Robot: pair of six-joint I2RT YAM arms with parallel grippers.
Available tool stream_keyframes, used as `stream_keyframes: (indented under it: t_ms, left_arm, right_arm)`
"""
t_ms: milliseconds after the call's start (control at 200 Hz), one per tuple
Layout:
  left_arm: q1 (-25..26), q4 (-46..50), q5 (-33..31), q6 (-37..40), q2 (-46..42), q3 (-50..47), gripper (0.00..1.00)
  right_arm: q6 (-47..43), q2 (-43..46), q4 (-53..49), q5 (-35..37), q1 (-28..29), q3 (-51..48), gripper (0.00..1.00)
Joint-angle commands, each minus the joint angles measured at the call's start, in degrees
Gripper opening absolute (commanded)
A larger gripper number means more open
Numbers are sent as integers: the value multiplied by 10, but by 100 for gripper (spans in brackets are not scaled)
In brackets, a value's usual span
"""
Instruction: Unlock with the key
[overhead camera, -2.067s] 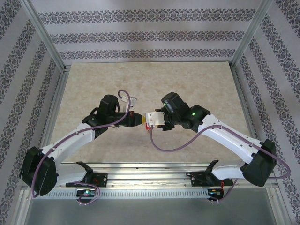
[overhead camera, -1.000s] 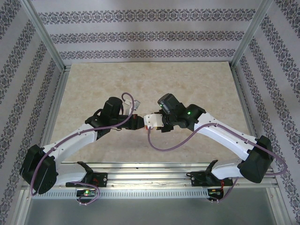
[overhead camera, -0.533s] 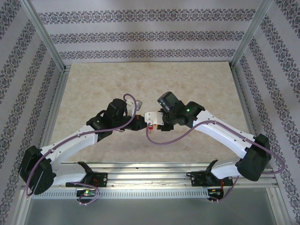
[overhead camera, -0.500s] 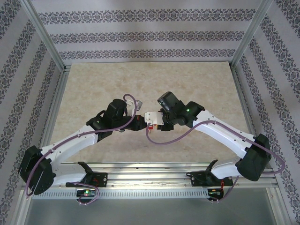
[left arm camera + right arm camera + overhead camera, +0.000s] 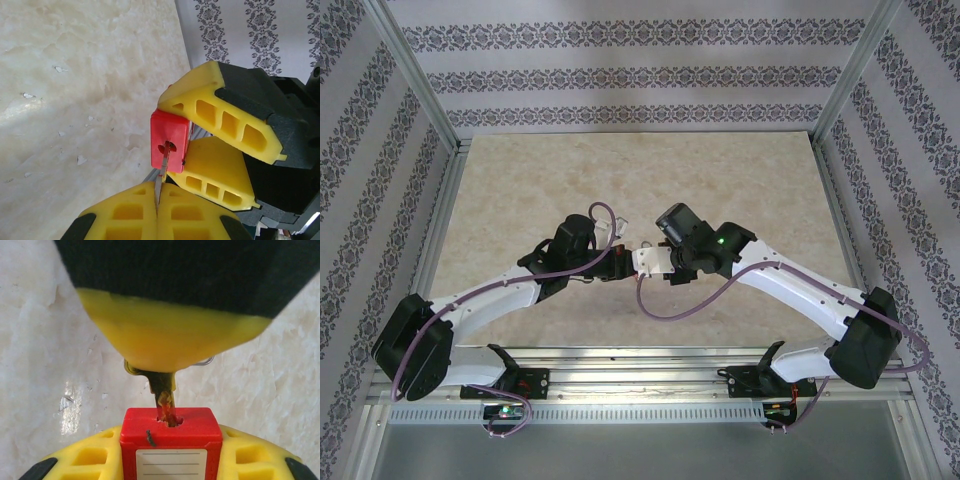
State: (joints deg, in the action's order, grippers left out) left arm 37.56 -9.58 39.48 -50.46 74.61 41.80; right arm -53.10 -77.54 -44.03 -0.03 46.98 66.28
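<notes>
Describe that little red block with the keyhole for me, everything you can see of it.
The red lock is a small boxy block, plastic by its look, with a white lined label on one face. The right claw clamps it on two sides between yellow ribbed fingers. Its keyhole end faces the left claw, which pinches a thin metal key whose tip sits in the keyhole.

The lock (image 5: pixel 170 144) is a small red block with a white label on one face, clamped between the pads of the right pincer (image 5: pixel 171 460). The key (image 5: pixel 161 175), a thin metal blade pinched in the left pincer (image 5: pixel 157 210), has its tip in the keyhole (image 5: pixel 170 419).
</notes>
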Motion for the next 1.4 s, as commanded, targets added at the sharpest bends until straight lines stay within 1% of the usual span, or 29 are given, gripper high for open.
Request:
stream_keyframes:
  t_ms: [0, 150, 300, 435, 545, 600, 689, 749, 849, 909, 994, 1074, 1129, 1259, 1334, 1394]
  left_arm:
    - [30, -98, -17, -16, -17, -13, 0]
    - [56, -61, -81, 34, -43, -21, 0]
    - [70, -26, -115, 79, -60, -24, 0]
    - [71, 6, -118, 121, -66, -18, 0]
    - [69, 28, -110, 143, -67, -7, 0]
    - [60, 8, -77, 117, -55, -7, 0]
    - [49, -83, -22, 20, -26, -21, 0]
    - [48, -121, 5, -29, -3, -18, 0]
    - [48, -173, 24, -95, 23, -13, 0]
    - [48, -166, 24, -103, 28, -2, 0]
    - [48, -155, 17, -98, 33, 5, 0]
    - [49, -204, 22, -128, 47, -3, 0]
    - [52, -221, 21, -139, 55, -6, 0]
    - [52, -270, 23, -161, 69, -19, 0]
    - [52, -274, 21, -149, 67, -19, 0]
    - [50, -297, 18, -130, 62, -25, 0]
  right_arm:
    - [63, -1, 101, -96, 4, 58, 0]
    - [117, -11, 100, -156, -15, 81, 0]
    - [134, -17, 88, -198, -26, 93, 0]
    - [128, -17, 77, -219, -28, 91, 0]
    - [102, -12, 78, -213, -24, 80, 0]
    - [75, -2, 89, -188, -13, 63, 0]
    - [31, 8, 109, -137, 4, 41, 0]
    - [10, 14, 125, -117, 10, 31, 0]
    - [-22, 24, 160, -83, 18, 11, 0]
    - [-25, 27, 179, -76, 19, 8, 0]
    - [-25, 27, 186, -81, 20, 16, 0]
    - [-23, 23, 192, -82, 22, 22, 0]
    - [-6, 21, 206, -85, 18, 27, 0]
    - [66, 18, 199, -171, -16, 62, 0]
    - [60, 14, 166, -200, -21, 81, 0]
    - [66, 12, 148, -221, -23, 89, 0]
